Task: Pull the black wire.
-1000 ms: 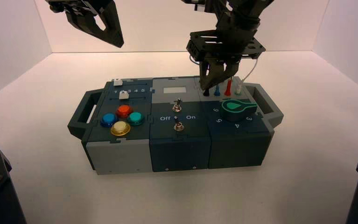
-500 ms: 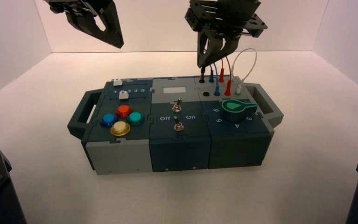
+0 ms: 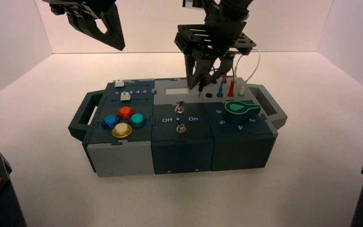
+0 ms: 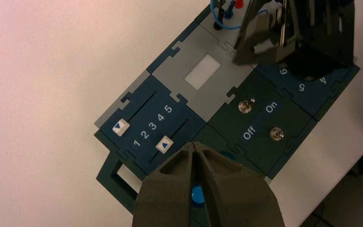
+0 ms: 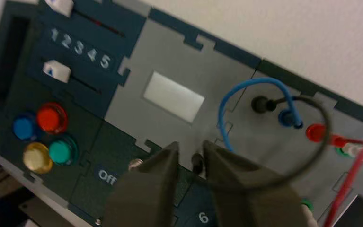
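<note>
The black wire [image 5: 328, 127] loops from its far plug [image 5: 263, 104], which sits in its socket, round to a free plug [image 5: 197, 163]. That plug hangs out of its socket between my right gripper's [image 5: 191, 146] parted fingers, close to one finger with a gap to the other. In the high view the right gripper [image 3: 205, 85] hovers low over the seam between the grey display panel and the wire panel, with the free plug [image 3: 200, 88] at its tip. The empty near socket [image 3: 209, 95] lies just to its right. My left gripper [image 3: 118, 45] is parked high, shut and empty [image 4: 194, 145].
The blue wire [image 5: 226, 104], red wire [image 5: 345, 189] and white wire [image 3: 252, 66] stay plugged beside the black one. The green knob [image 3: 241, 108] is in front of the wires. Two toggle switches [image 3: 180, 106], coloured buttons [image 3: 123, 120] and two sliders [image 3: 125, 96] lie to the left.
The right gripper lifted the near black plug out of its socket, then moved left and down over the panel seam. Its fingers have parted. The left arm has not moved.
</note>
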Controlling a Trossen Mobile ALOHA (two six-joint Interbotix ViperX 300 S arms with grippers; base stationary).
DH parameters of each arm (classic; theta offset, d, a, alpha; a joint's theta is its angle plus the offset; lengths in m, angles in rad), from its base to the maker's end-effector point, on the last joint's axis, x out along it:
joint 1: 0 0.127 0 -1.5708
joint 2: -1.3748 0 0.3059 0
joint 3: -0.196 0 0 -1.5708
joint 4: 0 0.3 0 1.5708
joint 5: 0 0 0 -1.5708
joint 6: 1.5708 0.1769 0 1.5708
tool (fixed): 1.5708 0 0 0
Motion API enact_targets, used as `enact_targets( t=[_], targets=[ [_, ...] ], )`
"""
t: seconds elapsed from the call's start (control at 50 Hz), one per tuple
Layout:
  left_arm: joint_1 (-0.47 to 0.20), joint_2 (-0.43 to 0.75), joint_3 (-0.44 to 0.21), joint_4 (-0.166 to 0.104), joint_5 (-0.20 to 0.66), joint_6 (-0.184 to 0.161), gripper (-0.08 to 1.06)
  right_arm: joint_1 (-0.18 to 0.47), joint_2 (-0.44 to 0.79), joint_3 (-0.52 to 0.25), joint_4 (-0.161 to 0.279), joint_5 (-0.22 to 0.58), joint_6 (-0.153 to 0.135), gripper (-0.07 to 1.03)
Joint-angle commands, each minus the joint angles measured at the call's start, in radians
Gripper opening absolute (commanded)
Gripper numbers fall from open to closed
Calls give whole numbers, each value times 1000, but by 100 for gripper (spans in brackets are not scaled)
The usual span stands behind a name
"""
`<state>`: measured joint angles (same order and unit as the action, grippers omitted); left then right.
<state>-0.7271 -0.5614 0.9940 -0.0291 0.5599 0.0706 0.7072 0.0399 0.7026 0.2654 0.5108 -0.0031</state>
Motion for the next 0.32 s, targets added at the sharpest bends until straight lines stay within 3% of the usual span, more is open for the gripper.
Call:
enact_targets(
  t=[0.02,0.32],
  targets=[
    [-3,-5,-18,3,-5,14,-3,5,-23,-17,2,11,-11,49],
    [-5,-6,-21,5,-6,18,-3,3,-133,20,3,71,-14,49]
  ],
)
